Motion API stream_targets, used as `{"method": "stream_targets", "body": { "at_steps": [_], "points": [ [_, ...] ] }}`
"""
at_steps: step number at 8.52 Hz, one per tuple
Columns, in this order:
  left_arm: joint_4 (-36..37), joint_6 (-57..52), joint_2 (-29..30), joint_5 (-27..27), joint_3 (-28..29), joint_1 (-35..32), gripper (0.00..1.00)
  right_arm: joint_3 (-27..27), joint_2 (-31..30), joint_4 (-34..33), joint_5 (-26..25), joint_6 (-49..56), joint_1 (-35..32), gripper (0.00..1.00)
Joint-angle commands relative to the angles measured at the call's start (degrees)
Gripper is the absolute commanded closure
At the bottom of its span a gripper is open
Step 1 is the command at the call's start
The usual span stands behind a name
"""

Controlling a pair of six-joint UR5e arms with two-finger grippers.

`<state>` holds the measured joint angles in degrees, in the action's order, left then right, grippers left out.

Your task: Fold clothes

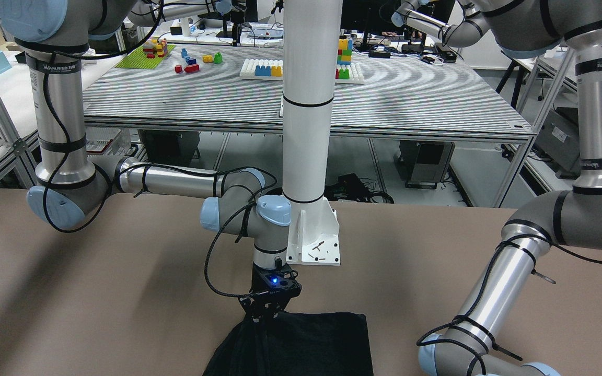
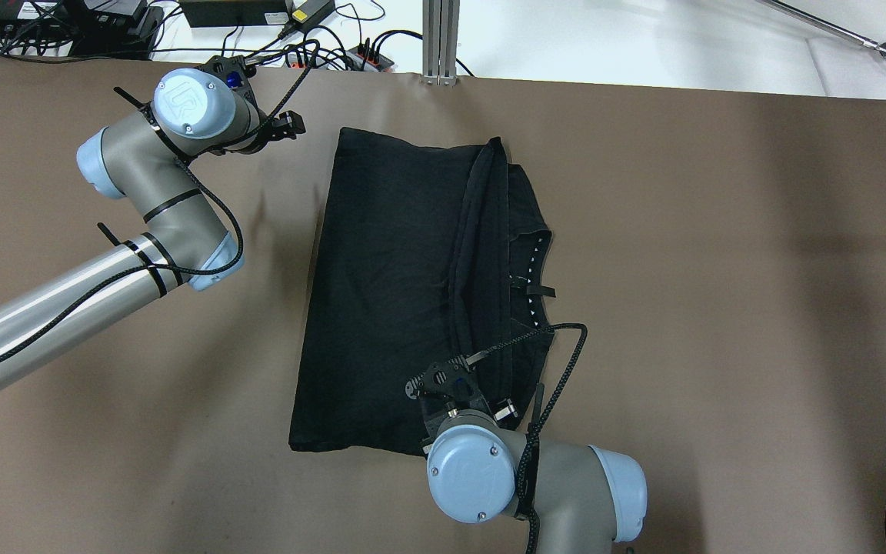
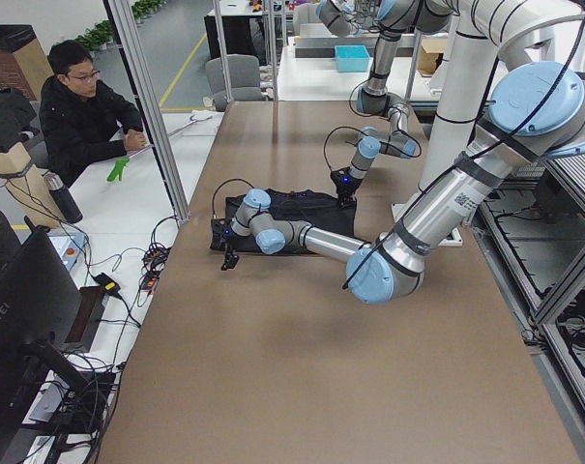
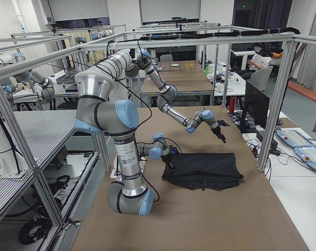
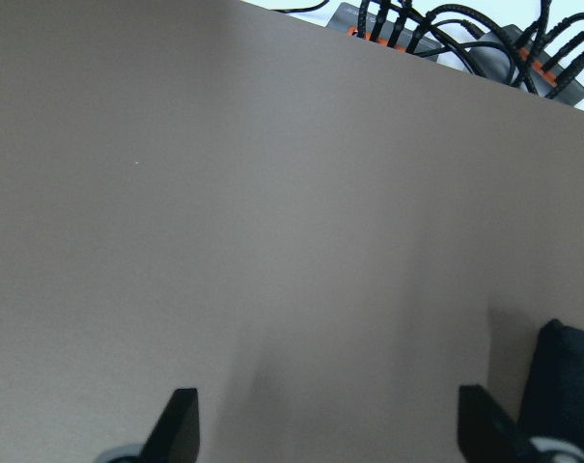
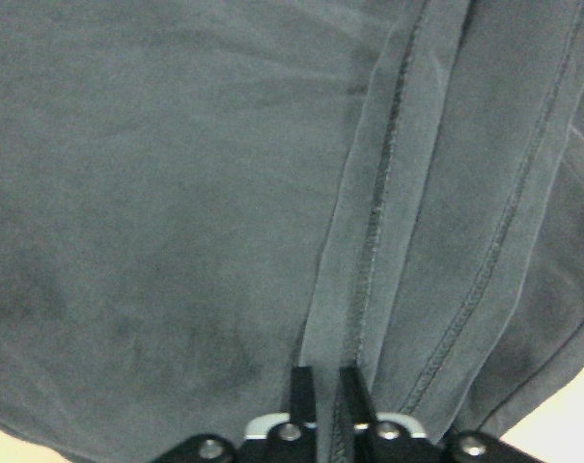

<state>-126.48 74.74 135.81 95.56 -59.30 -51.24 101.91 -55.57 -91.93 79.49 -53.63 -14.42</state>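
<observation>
This is a robotics lab. Behind the right gripper [image 1: 268, 312] stands a slatted workbench [image 1: 411, 99] strewn with toy building blocks [image 1: 192, 61]. Just beyond the left gripper [image 2: 289, 127] lie power strips [image 2: 370, 58] and cables [image 2: 312, 48]. Farther that way, an operator [image 3: 84, 116] sits near a monitor [image 3: 31, 319]. Aluminium framing [image 4: 199, 39] encloses the cells, and more robot arms [image 4: 35, 78] stand at neighbouring tables.

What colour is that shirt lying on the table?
The shirt is plain black, clearest in the overhead view.

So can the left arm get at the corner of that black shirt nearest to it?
Probably yes. The left gripper hangs open just beside the shirt, with only bare table between them. The right gripper is at the opposite edge, out of the way.
</observation>
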Motion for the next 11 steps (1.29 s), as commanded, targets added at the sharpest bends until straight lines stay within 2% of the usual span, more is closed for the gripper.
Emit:
{"method": "stream_targets", "body": {
  "at_steps": [1,2,3,4,5,6,7,8,11],
  "points": [
    [0.0,-0.03,-0.02,-0.11,0.06,0.09,0.06,-0.14,-0.32,0.08,-0.65,-1.04,0.97,0.58],
    [0.0,-0.03,-0.11,-0.11,-0.02,0.0,0.06,-0.05,-0.15,-0.01,-0.65,-1.12,0.97,0.63],
    [0.0,0.06,-0.11,-0.19,0.06,0.09,0.06,-0.05,-0.41,0.08,-0.56,-1.04,0.97,0.79],
    [0.0,-0.03,-0.19,-0.11,0.07,0.09,0.06,-0.05,-0.59,0.17,-0.48,-0.95,0.88,0.91],
    [0.0,0.06,-0.19,-0.19,0.07,0.0,0.06,-0.05,-0.76,0.26,-0.48,-1.03,0.88,0.92],
    [0.0,0.23,-0.28,-0.11,0.07,0.0,0.06,-0.05,-0.77,0.26,-0.48,-1.04,0.88,0.86],
    [0.0,1.02,-0.28,-0.11,0.07,0.09,0.06,-0.05,-0.59,0.26,-0.48,-1.04,0.88,0.86],
    [0.0,1.11,-0.28,-0.11,0.07,0.09,0.06,0.12,-0.59,0.26,-0.21,-0.95,0.8,1.0],
    [0.0,1.37,-0.37,-0.19,0.07,0.17,0.06,1.26,-0.85,0.26,2.23,0.89,-1.47,1.0]
  ]
}}
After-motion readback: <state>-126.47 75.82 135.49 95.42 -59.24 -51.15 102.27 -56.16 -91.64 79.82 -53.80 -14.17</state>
